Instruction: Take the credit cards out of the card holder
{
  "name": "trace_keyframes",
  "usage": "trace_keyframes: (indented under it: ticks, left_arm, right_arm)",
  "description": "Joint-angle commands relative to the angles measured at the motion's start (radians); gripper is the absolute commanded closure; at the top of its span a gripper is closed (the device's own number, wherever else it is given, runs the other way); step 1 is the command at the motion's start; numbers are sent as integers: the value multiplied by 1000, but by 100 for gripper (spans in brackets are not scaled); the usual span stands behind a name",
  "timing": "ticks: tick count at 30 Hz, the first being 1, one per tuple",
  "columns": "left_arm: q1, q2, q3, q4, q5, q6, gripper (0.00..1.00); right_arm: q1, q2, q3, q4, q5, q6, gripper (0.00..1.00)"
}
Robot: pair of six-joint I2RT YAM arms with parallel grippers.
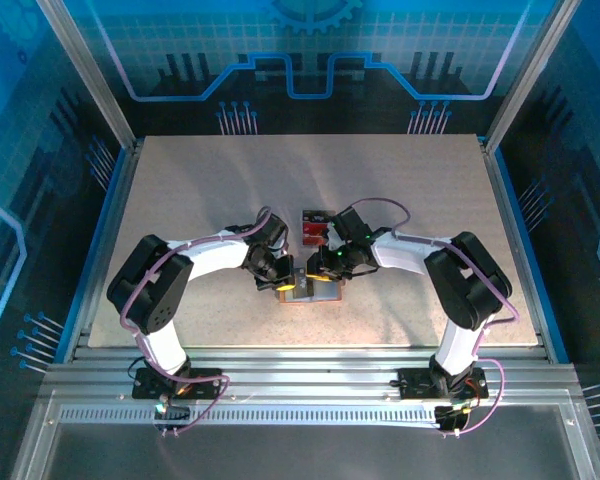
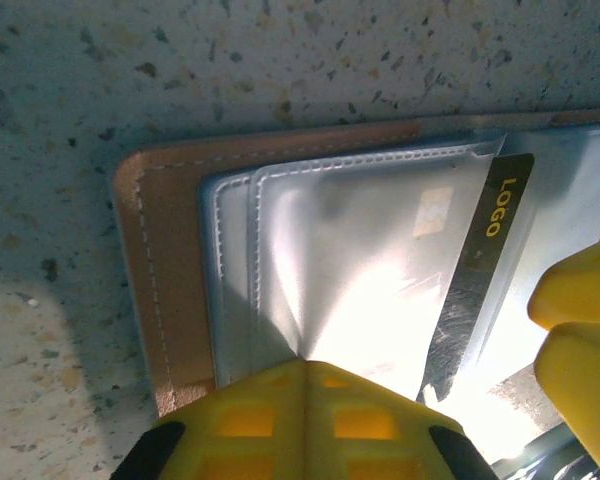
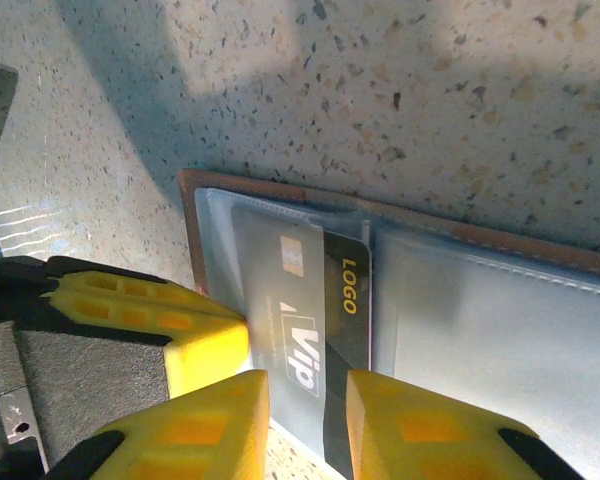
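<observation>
The card holder (image 1: 315, 293) lies open on the table, its brown rim (image 2: 165, 280) around pale clear pockets (image 3: 480, 330). A black credit card (image 3: 345, 300) marked "LOGO" and "Vip" sticks partway out of a pocket, its end bare (image 2: 480, 260). My left gripper (image 2: 308, 365) is shut, its tip pinching a crease in the clear pocket sleeve at the holder's edge (image 1: 283, 283). My right gripper (image 3: 308, 385) stands open, its fingers straddling the black card's near edge (image 1: 322, 268). Red cards (image 1: 313, 230) lie on the table just behind the holder.
The speckled tabletop (image 1: 180, 200) stretches wide to the left, right and back. Metal rails (image 1: 280, 365) run along the near edge by the arm bases. Both grippers' yellow fingers sit close together; a right finger (image 2: 580, 330) enters the left wrist view.
</observation>
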Motion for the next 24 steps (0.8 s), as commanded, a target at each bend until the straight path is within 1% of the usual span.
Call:
trace_keyframes:
  ticks: [1,12,24]
  left_arm:
    - [-2,24,2,-55,-39,30,99]
    - [-3,27,0,-61,-42,30,99]
    - [-10,41,1,-59,-41,23,99]
  right_arm:
    - [-14,29,0,-19,-29,-23,73]
    - [-15,64,-21,-5,-39,-35,74]
    - [-18,39,-90,172,-135,43,79]
